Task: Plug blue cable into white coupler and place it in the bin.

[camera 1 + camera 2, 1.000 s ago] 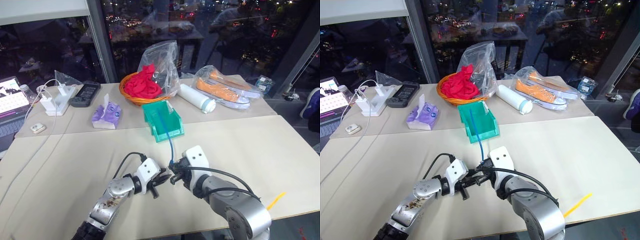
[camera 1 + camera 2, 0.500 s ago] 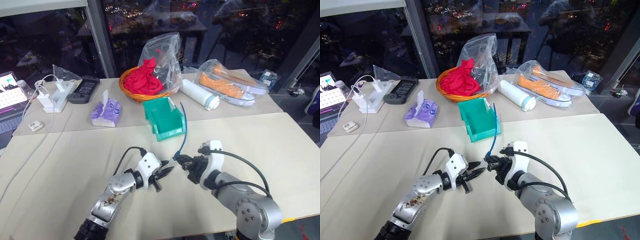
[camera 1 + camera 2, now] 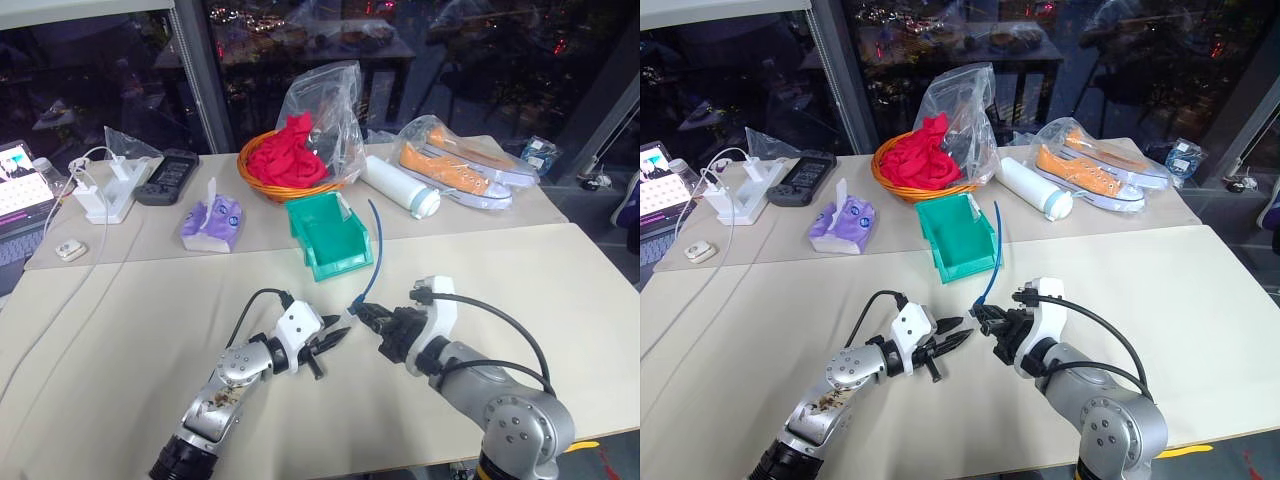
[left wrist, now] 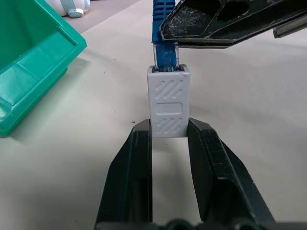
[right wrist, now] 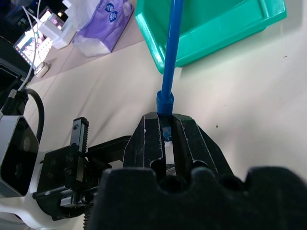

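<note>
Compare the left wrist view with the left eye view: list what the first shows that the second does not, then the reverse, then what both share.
Left wrist only: the blue cable plug seated in the white coupler's top.

Left eye only: orange basket, sneakers, tissue pack, and the cable's free end standing up.

Both: the bin, the table, the white coupler pinched between the left gripper fingers, and the right gripper shut on the cable.

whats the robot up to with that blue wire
The left gripper holds a small white ribbed plastic coupler over the beige table, while the right gripper is shut on the thin light-blue cable just behind its plug. The plug sits in the coupler's socket. The small teal plastic bin beyond them has not received the cable.
</note>
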{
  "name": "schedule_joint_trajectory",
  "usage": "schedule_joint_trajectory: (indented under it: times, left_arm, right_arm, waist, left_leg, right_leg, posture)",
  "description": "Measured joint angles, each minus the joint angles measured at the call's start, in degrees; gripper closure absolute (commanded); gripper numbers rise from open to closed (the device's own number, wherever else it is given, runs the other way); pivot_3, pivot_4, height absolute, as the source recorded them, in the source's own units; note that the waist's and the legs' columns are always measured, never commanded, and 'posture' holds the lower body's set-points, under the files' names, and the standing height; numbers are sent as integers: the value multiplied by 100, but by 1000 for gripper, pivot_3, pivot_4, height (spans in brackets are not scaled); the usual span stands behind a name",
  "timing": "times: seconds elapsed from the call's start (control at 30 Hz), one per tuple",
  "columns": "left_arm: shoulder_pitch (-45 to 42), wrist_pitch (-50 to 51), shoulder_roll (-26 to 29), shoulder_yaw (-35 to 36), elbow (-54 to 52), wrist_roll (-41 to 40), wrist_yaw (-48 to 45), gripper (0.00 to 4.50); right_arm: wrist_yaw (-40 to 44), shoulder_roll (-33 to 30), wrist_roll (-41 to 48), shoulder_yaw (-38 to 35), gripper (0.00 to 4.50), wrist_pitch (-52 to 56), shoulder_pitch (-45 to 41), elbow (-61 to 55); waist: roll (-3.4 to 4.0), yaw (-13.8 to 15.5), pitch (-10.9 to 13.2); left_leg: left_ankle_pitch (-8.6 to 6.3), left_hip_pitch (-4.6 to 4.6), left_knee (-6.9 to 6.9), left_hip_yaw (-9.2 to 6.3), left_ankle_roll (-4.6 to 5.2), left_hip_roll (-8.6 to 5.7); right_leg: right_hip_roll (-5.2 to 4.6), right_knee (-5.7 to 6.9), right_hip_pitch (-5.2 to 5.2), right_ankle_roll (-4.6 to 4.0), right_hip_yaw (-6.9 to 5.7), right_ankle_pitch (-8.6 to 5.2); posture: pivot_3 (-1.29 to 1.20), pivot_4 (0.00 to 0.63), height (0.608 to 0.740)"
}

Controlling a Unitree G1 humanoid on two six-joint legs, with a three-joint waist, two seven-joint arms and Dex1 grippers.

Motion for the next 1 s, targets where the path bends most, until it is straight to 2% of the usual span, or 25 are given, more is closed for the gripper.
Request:
schedule_joint_trajectory:
  times: [0.2, 0.27, 0.3, 0.4, 0.43, 0.47, 0.53, 0.57, 0.6, 0.8, 0.97, 1.0]
  left_arm:
    - [-45, -8, -21, 78, -16, -50, 14, 3894]
    - [-28, -8, -27, 72, -4, -49, 13, 3894]
    - [3, 16, -9, 23, 48, -38, -10, 3894]
    - [98, 34, 1, -124, 216, 35, -32, 3894]
    - [97, 34, 2, -125, 217, 35, -32, 3894]
    - [98, 34, 6, -125, 220, 37, -32, 3894]
    - [98, 34, 8, -118, 227, 45, -20, 3894]
    - [98, 34, 8, -117, 227, 47, -18, 3894]
    - [98, 34, 8, -118, 227, 47, -17, 3894]
    - [105, 34, -19, -130, 226, 47, -9, 3894]
    - [107, 35, -20, -129, 226, 48, -1, 3894]
    - [107, 35, -21, -129, 226, 47, -1, 3894]
  right_arm:
    - [-10, -431, -5, 263, 4500, -1, -261, 10]
    - [-9, -666, -43, 463, 3499, -7, -271, 10]
    - [4, -762, -59, 599, 3357, -81, -291, -3]
    - [2, -1218, -328, 1312, 2148, -387, -304, -47]
    - [-4, -1220, -367, 1388, 1935, -438, -266, -42]
    - [-17, -1215, -430, 1485, 1500, -540, -220, -36]
    - [-58, -1194, -523, 1647, 1035, -714, -166, 14]
    - [-74, -1190, -553, 1705, 530, -769, -151, 43]
    - [-88, -1186, -583, 1754, 322, -785, -132, 110]
    - [-134, -1190, -672, 1870, 322, -789, -8, 325]
    - [-142, -1179, -675, 1821, 1703, -789, 85, 452]
    - [-154, -1177, -679, 1787, 2153, -789, 85, 452]
  waist:
    - [0, -18, 0]
    - [0, -38, 0]
    - [2, -47, -1]
    - [2, -60, -2]
    - [2, -57, -2]
    - [2, -59, -2]
    - [2, -63, -2]
    - [2, -64, -2]
    - [2, -65, -2]
    - [2, -63, -2]
    - [2, -63, -2]
    - [2, -62, -2]
  left_leg:
    - [1, 0, 2, 1, -1, 0]
    - [7, 0, 3, 2, -11, -1]
    - [7, 1, 3, 3, -11, -2]
    - [6, 3, 5, 4, -10, -3]
    - [6, 3, 5, 4, -10, -3]
    - [6, 4, 7, 4, -9, -3]
    - [4, 5, 14, 4, -6, -3]
    - [4, 5, 16, 4, -6, -3]
    - [4, 5, 18, 4, -5, -3]
    - [4, 3, 24, 4, -6, -4]
    - [4, 3, 26, 4, -6, -4]
    - [4, 3, 28, 4, -6, -4]
  right_leg:
    - [0, 1, 2, -1, 0, 2]
    - [0, 1, 2, 0, 1, 2]
    - [-1, 1, 3, 0, 1, 3]
    - [-2, 2, 7, 1, 1, 3]
    - [-2, 1, 7, 1, 1, 3]
    - [-2, 4, 7, 1, 2, 3]
    - [-3, 5, 11, 2, 2, 6]
    - [-2, 5, 12, 2, 2, 7]
    - [-3, 5, 12, 2, 2, 9]
    - [-2, 7, 12, 3, 2, 11]
    - [-2, 9, 12, 2, 3, 11]
    - [-2, 10, 12, 2, 3, 12]
  posture:
    - [0, 150, 732]
    - [0, 150, 732]
    - [0, 150, 732]
    - [0, 150, 732]
    - [0, 150, 732]
    - [0, 150, 732]
    - [0, 150, 732]
    - [0, 150, 732]
    - [0, 150, 732]
    - [0, 150, 732]
    - [0, 150, 732]
    - [0, 150, 732]
